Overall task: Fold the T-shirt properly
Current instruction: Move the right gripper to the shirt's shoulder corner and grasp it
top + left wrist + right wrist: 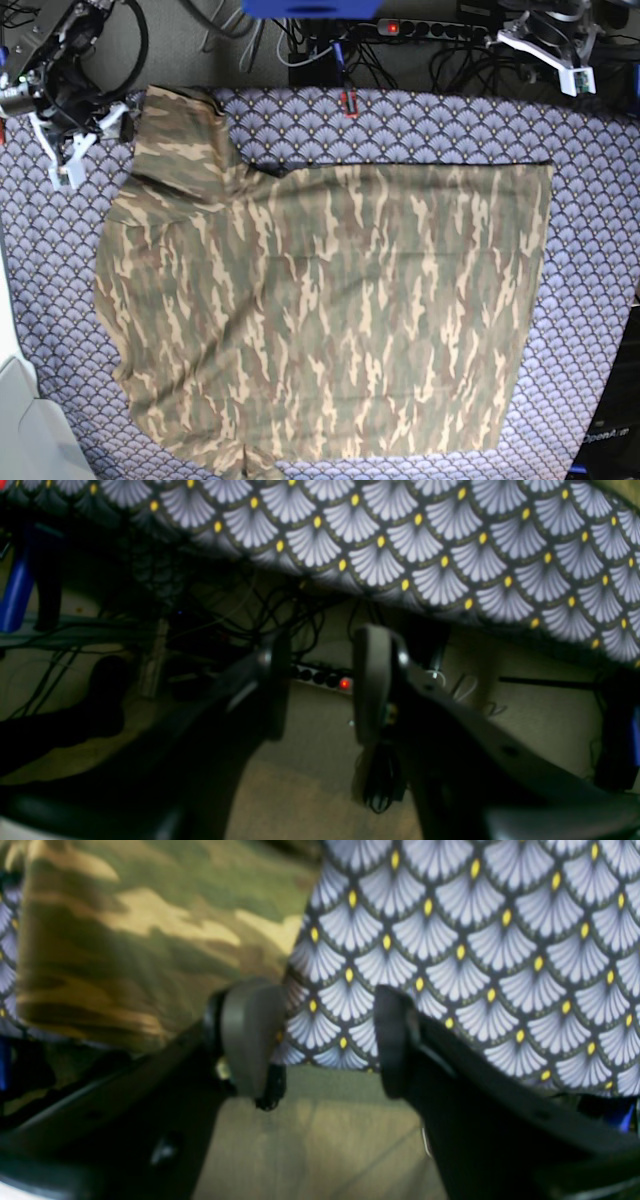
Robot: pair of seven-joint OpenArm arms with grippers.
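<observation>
T-shirt (330,320): camouflage cloth in olive, tan, brown; spread flat mid-bench, one sleeve up at 11 o'clock.
Tablecloth (590,150): purple scallop fans, yellow dots.
Right pincer (320,1040): wide, holding nothing, beside sleeve.
Left pincer (320,680): parted, holding nothing, off bench edge at 1 o'clock.

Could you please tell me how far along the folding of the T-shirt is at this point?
Hardly begun. Done: the T-shirt lies spread mostly flat on the tablecloth, one sleeve reaching the far edge; no crisp fold shows. In hand: nothing. The right gripper is open beside that sleeve, and the left gripper is open beyond the table edge. Left: all the folds.
</observation>
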